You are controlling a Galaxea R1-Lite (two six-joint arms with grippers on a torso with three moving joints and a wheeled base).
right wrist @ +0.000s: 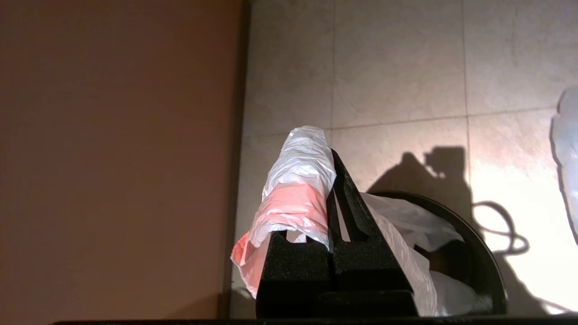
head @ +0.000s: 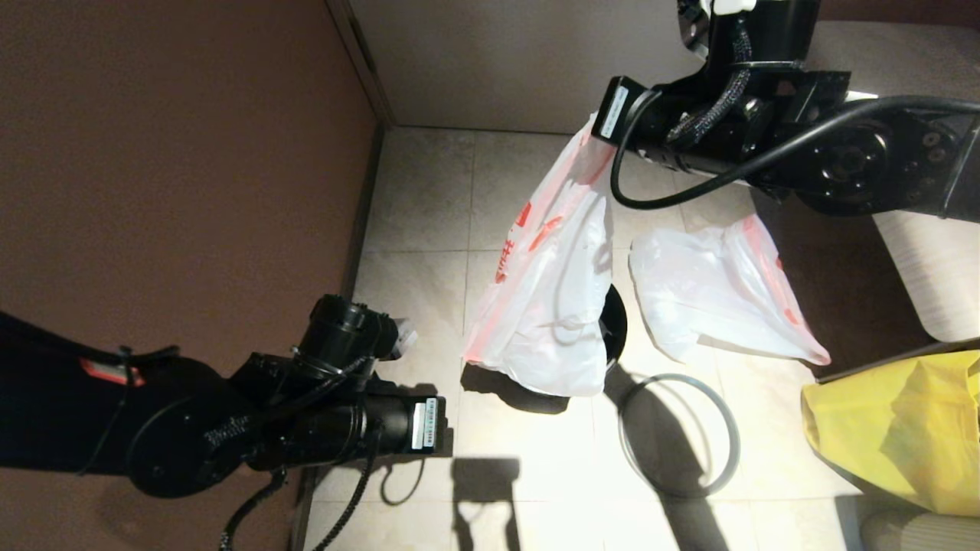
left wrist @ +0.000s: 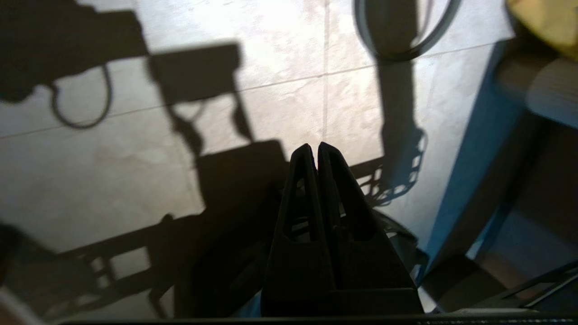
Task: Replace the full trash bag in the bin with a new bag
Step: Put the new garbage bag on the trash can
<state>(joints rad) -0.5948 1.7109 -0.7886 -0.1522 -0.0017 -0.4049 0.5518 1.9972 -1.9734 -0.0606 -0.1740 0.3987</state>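
My right gripper (right wrist: 324,151) is shut on the red-pink mouth of a thin white bag (head: 547,306), whose film is wrapped over one finger. That bag hangs creased from the gripper, nothing showing through it, and drapes into the black bin (head: 616,325), whose rim (right wrist: 478,243) shows under the film. A second white bag (head: 712,295) with a red-pink edge lies puffed on the floor right of the bin; I cannot make out its contents. The grey hoop (head: 736,448) lies on the tiles in front of the bin. My left gripper (left wrist: 314,145) is shut and empty, low at the left.
A brown wall runs along the left, close to the left arm. A big yellow bag (head: 896,428) sits at the right front, with pale furniture (head: 934,260) behind it. The hoop (left wrist: 397,58) and the yellow bag (left wrist: 551,22) also show from the left wrist.
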